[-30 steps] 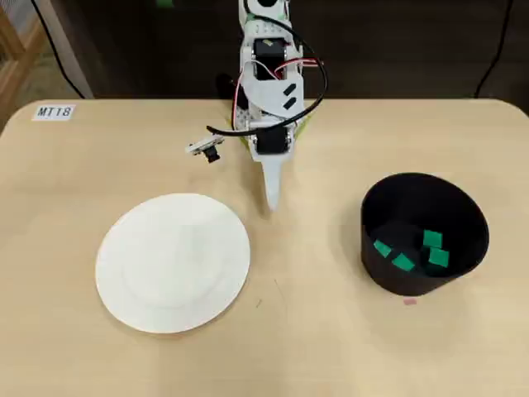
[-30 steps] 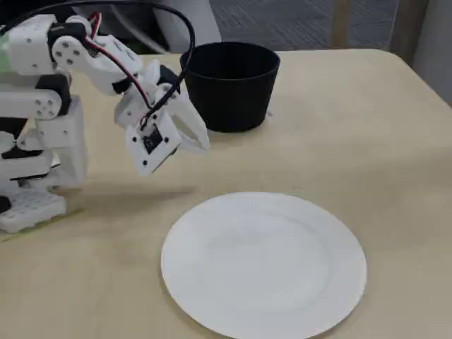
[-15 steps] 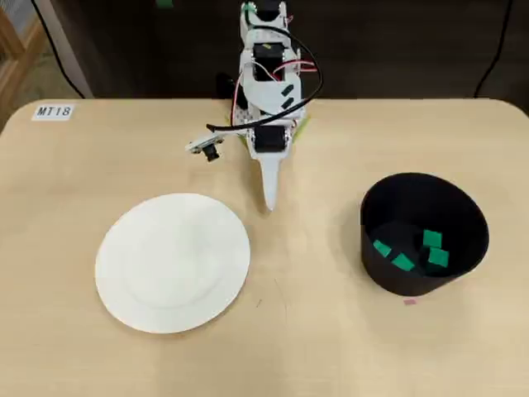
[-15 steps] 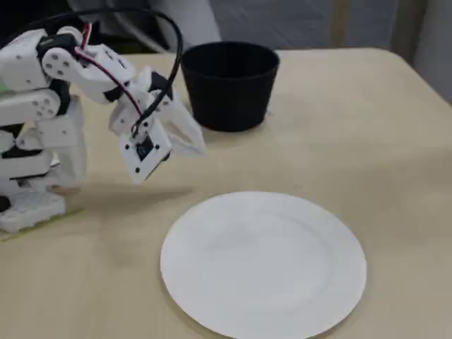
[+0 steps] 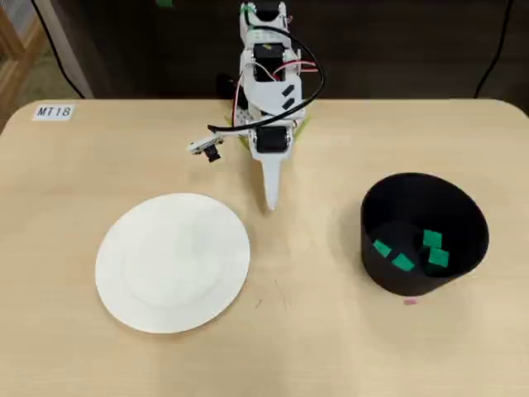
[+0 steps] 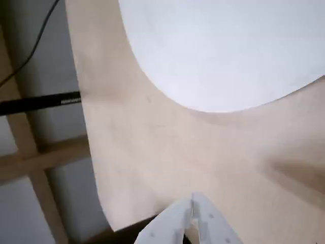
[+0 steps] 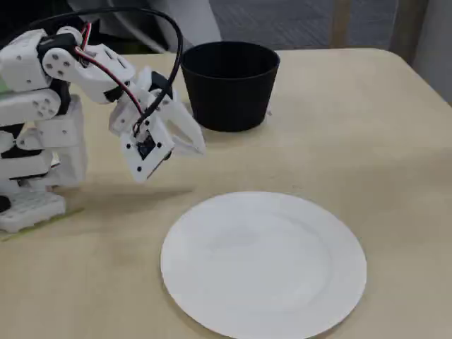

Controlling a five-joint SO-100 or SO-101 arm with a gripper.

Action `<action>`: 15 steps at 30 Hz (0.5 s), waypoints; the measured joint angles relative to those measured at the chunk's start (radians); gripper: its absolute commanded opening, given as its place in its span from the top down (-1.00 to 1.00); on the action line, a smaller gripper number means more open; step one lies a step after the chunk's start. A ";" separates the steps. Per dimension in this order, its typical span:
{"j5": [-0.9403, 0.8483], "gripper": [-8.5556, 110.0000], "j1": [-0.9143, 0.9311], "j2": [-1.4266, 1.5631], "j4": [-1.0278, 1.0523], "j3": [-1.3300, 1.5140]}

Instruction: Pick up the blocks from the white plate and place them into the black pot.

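The tan counter (image 5: pixel 99 356) carries the white plate (image 5: pixel 173 262), bare, at the overhead view's left, and the black pot (image 5: pixel 424 233) well apart at the right. Between them the white arm (image 5: pixel 269 91) hangs its hand (image 5: pixel 270 201), clenched and grasping nothing, above the counter. Green blocks (image 5: pixel 403 262) lie inside the pot; four show.

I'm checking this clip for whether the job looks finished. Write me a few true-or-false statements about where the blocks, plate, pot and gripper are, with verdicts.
1. The white plate has nothing on it. True.
2. Green blocks lie inside the black pot. True.
3. The gripper holds a block. False: it is shut with nothing between its fingers.
4. In the overhead view the pot sits left of the plate. False: it sits to the right.
5. The gripper hangs directly above the pot. False: it is between plate and pot, nearer the plate.
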 measured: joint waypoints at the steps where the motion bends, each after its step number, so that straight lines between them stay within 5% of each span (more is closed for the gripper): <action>1: 0.000 0.90 0.000 0.000 -0.011 0.002; 15: 0.000 0.90 0.002 0.000 -0.028 0.003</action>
